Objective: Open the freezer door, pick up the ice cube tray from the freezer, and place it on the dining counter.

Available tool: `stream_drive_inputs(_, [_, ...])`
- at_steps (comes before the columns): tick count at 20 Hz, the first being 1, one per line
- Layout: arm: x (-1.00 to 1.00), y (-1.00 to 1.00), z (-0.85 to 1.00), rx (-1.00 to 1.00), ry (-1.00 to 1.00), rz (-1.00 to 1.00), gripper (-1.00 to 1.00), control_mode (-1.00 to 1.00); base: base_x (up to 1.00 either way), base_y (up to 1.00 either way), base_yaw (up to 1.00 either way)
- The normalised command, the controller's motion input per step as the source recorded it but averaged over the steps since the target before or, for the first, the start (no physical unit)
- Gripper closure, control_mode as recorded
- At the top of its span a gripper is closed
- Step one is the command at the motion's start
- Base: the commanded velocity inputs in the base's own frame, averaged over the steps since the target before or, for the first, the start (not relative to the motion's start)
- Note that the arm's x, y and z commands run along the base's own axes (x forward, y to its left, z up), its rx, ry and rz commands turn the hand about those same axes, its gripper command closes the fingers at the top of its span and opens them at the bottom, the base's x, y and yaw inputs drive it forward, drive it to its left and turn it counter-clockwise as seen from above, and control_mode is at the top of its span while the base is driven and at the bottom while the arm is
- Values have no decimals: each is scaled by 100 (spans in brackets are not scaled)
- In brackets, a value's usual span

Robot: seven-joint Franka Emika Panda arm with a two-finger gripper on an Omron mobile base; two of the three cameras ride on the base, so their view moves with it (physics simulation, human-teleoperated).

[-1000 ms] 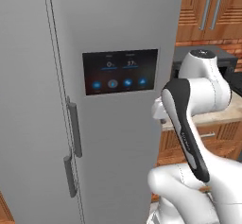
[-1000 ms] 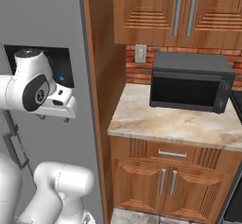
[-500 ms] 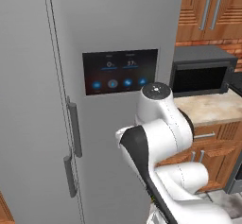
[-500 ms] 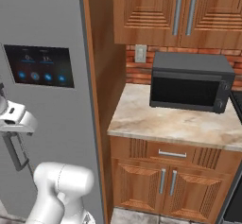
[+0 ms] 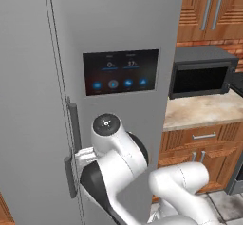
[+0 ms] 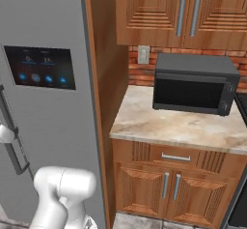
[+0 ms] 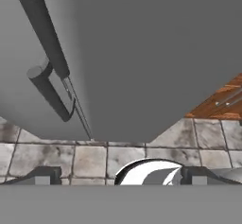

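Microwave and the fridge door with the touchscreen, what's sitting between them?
In the right base view, a tall wood side panel stands between the touchscreen door and the microwave, then bare marble counter.

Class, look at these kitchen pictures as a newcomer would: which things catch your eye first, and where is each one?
The tall grey fridge stands out, its black touchscreen glowing blue on the right-hand door, beside the closed freezer door with its vertical bar handle. The white arm bends in front of those handles, with the open gripper looking down the doors at the tiled floor. To the right, a dark microwave sits on a marbled counter.
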Motion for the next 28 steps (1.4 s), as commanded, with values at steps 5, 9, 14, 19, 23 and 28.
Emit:
stream_drive_inputs(5, [10,100,-58,0,-15,8,-100,-100,0,0,0])
stream_drive_inputs(9, [0,100,-66,-1,-16,9,-100,-100,0,0,0])
stream_drive_inputs(14, [0,62,-58,0,-24,6,-100,-100,0,0,0])
stream_drive_inputs(19, [3,26,-53,0,-34,1,-100,-100,0,0,0])
stream_drive_inputs(23, [6,1,-54,1,-34,0,-100,-100,0,0,0])
stream_drive_inputs(28, [32,-5,-36,8,-27,0,-100,-100,0,0,0])
